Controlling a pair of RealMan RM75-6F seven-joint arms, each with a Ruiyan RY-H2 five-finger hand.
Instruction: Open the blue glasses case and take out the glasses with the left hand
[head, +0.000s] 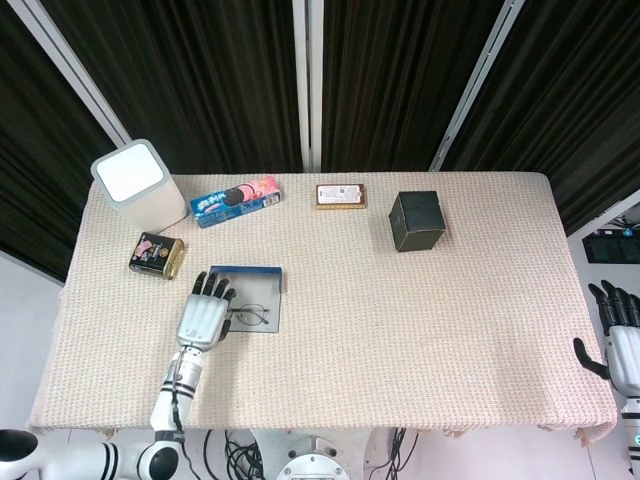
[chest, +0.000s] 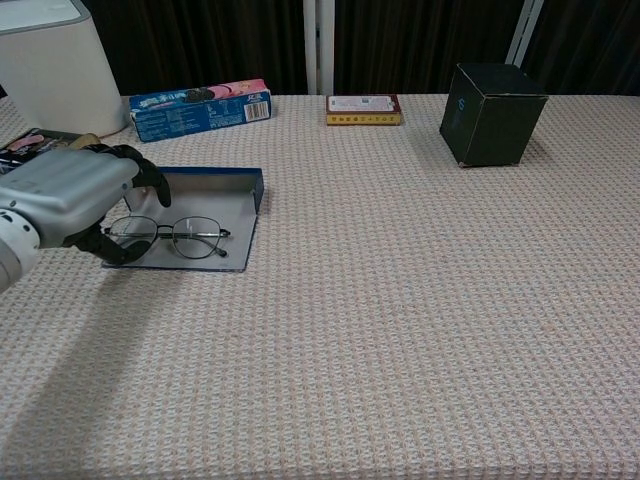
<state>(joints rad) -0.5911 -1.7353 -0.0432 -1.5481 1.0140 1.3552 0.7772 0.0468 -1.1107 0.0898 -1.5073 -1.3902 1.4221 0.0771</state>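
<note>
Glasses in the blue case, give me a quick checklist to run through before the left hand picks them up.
1. Blue glasses case open, lid laid back: ok.
2. Glasses lying flat on the open case with the right lens and the bridge in view: ok.
3. Left hand at the left end of the glasses: ok.
4. Fingers closed on the frame: not yet, the hand is still open.
5. Space around the case free: ok, the cookie box and the small tin stand apart from it.
6. Right hand out of the way: ok, off the table's right edge.
</note>
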